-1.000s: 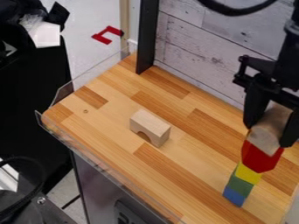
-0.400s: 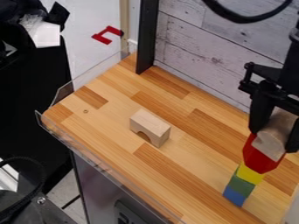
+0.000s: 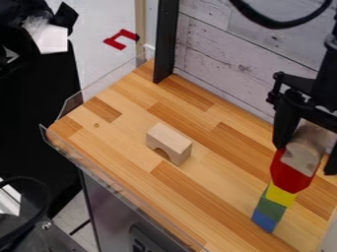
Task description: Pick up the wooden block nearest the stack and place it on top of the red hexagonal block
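Note:
The gripper point(image 3: 305, 156) is at the right, over the top of a block tower, with its fingers open on either side of a light wooden piece point(image 3: 305, 153). That piece rests on a red block point(image 3: 290, 175). Below the red one come a yellow block point(image 3: 281, 195), a green block point(image 3: 271, 207) and a blue block point(image 3: 264, 220) at the bottom. The wooden piece's far end is partly hidden by the gripper.
A wooden arch block point(image 3: 170, 142) lies mid-table. The wooden table point(image 3: 125, 135) has a clear plastic guard point(image 3: 109, 172) along its front left edge. A black post point(image 3: 165, 42) and a plank-patterned wall point(image 3: 227, 59) stand behind.
The gripper first shifted slightly right and down with the wooden piece, which came to sit lower on the red block. Its fingers have since spread apart around the piece.

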`<state>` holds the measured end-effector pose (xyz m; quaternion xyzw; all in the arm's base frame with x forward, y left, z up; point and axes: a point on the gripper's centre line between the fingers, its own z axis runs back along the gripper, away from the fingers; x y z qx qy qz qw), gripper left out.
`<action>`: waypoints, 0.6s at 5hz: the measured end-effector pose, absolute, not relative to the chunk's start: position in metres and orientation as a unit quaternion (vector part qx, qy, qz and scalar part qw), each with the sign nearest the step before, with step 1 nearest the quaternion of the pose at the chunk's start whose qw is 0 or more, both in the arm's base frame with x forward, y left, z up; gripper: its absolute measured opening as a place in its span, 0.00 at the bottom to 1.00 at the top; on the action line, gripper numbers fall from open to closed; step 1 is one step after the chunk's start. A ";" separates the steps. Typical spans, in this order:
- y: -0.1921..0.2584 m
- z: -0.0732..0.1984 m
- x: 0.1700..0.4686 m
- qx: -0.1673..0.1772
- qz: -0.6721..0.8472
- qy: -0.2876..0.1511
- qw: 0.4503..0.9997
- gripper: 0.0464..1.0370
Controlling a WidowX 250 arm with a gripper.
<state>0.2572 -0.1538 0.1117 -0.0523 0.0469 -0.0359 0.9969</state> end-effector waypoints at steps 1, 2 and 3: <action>-0.152 0.109 0.256 -0.053 -0.033 0.050 0.997 0.97; -0.149 0.110 0.255 -0.056 -0.028 0.052 0.997 0.96; -0.144 0.131 0.255 -0.075 -0.017 0.023 0.997 0.96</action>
